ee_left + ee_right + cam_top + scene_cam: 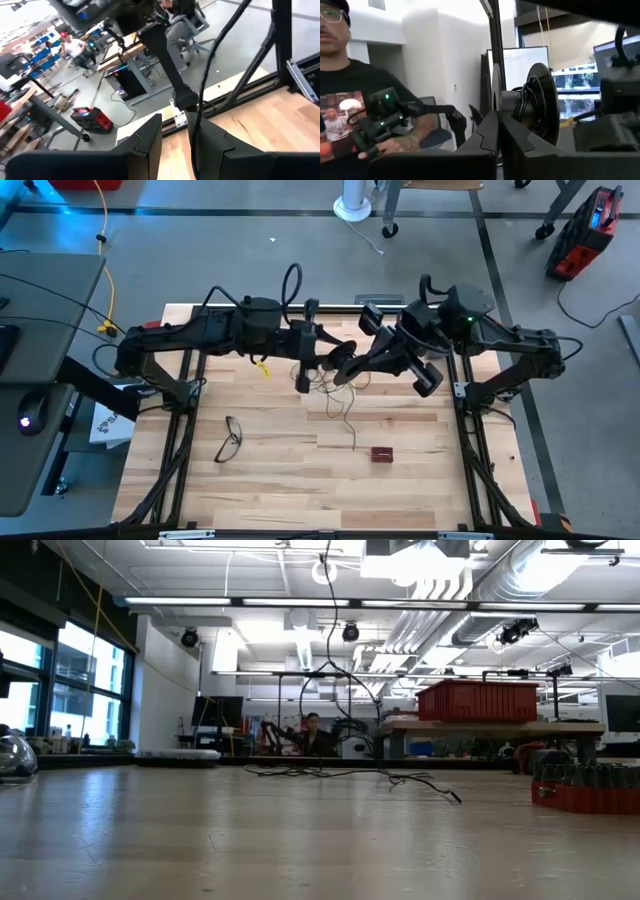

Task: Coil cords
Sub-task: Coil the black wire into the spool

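Both arms reach toward the middle of the wooden worktop [400, 480], near its far edge; the right gripper [499, 131] has its jaws closed on the rim of the small round black reel [536, 107], held up edge-on above the surface; some turns of the thin dark wire [335, 385] sit in the reel's groove; the rest lies in a loose tangle on the boards below and between the two arms, one strand trailing toward the small dark red box [382, 453]; the left gripper [175, 137] hangs just beside the reel, jaws narrowly apart, wire running up between them; black-framed eyeglasses [230, 438] lie well apart, on the left side; a person [365, 110] sits beyond the worktop.
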